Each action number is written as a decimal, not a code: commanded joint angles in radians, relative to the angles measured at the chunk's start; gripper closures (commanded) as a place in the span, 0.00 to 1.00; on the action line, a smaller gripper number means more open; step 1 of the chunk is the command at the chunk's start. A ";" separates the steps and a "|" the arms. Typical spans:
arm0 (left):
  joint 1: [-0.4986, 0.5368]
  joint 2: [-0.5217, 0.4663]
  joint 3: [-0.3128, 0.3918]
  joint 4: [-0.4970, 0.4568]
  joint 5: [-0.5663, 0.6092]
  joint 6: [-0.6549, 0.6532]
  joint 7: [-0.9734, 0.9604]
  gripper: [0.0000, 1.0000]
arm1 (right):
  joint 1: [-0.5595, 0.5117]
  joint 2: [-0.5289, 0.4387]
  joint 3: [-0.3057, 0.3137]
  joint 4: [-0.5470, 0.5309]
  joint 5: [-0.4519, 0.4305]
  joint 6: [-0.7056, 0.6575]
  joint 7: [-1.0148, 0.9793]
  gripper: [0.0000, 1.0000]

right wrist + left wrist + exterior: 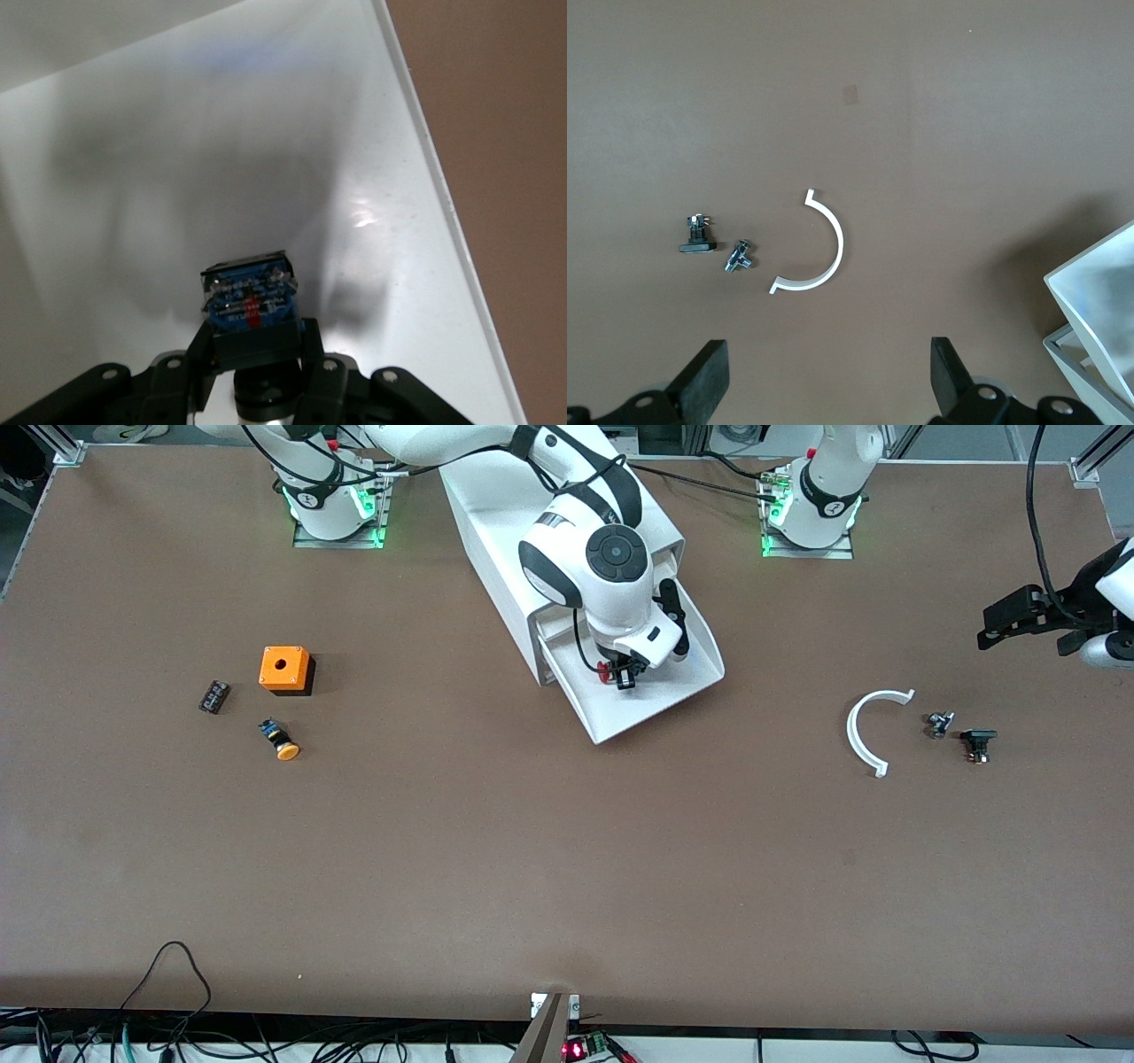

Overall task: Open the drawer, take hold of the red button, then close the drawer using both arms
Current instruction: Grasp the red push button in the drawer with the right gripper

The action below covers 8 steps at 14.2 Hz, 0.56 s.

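Note:
The drawer [700, 657] stands pulled out of the white cabinet [496, 540] toward the front camera. My right gripper [625, 675] is down inside it, shut on the button [608, 672], whose red cap and black body show under the wrist. In the right wrist view the button [250, 297] sits pinched between the black fingers [200, 350] of the right gripper [257, 341], over the drawer's white floor [177, 159]. My left gripper [985, 629] waits open over the table at the left arm's end. In its own view the left gripper [830, 372] holds nothing.
An orange box with a hole [285, 669], a yellow-capped blue button [279, 740] and a small black part [213, 696] lie toward the right arm's end. A white curved piece [864, 731] and two small dark parts [939, 724] [978, 742] lie under the left gripper.

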 commanded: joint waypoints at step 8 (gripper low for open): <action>0.002 0.008 -0.002 0.034 0.004 0.003 0.015 0.00 | -0.069 -0.160 -0.013 -0.003 -0.042 0.004 0.050 0.84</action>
